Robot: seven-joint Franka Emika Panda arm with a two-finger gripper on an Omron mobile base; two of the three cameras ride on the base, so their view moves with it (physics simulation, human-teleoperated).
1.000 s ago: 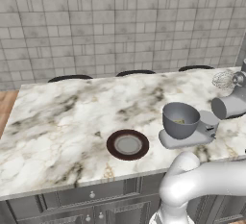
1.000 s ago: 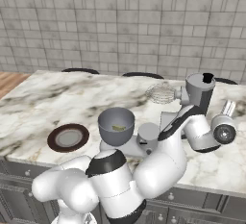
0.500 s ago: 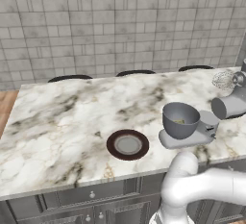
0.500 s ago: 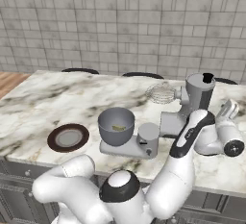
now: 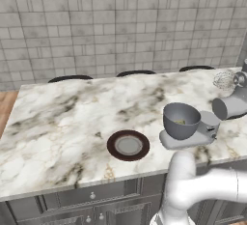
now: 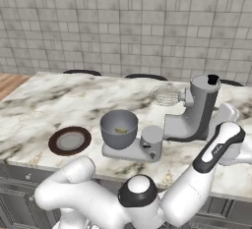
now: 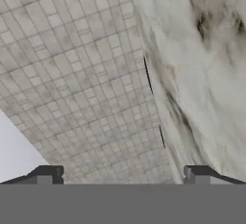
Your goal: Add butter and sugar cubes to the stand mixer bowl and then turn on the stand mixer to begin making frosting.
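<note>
Jaws wide open, gripping nothing — butter (image 6: 120, 130) lies in stand mixer bowl (image 6: 118, 128); plate (image 5: 128, 145) on bench (image 5: 62, 118).

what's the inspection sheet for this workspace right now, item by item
surface: marble counter, nothing spilled.
job's things: stand mixer with head tilted back, whisk raised; stand mixer bowl on its base, something pale yellow inside; sugar cubes too small to tell.
clutter: dark brown plate, left of the bowl.
end effector: open, holding nothing, pointing at the tiled wall and counter edge.
cables: nothing seen.
surroundings: grey cabinet fronts below the counter.
</note>
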